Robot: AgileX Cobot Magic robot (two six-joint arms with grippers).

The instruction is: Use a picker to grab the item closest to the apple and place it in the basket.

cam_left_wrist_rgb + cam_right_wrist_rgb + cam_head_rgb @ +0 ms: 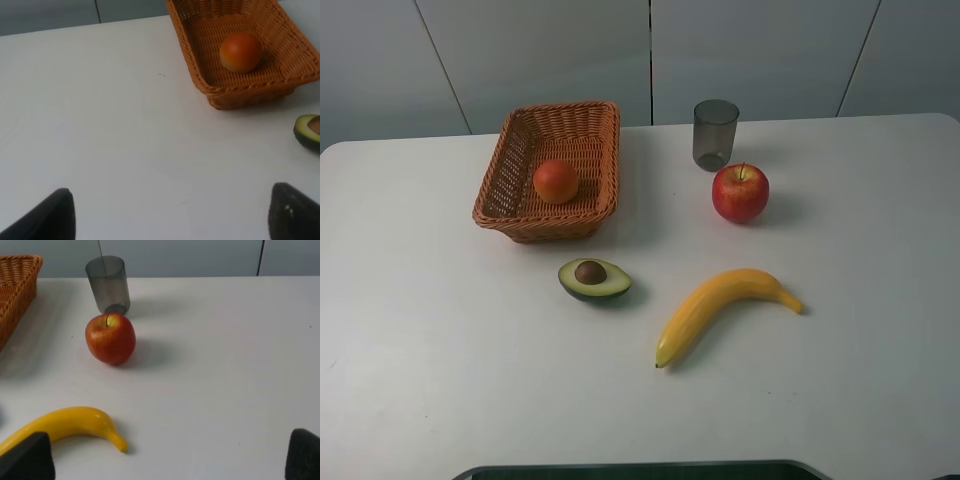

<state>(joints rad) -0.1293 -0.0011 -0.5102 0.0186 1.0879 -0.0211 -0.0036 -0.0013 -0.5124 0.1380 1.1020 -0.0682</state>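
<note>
Spread wide and holding nothing, the right end effector (165,460) hovers just short of the banana (65,426); beyond that lie the apple (110,338) and, just behind it, the grey cup (107,284). Likewise spread and empty, the left end effector (170,215) faces the basket (280,85) holding an orange fruit (240,52).

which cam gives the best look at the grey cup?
Right wrist view: the cup shows whole and large, upright, standing close behind the apple; whether they touch is hard to tell. The exterior high view also shows it whole but smaller. The left wrist view does not show it at all.
</note>
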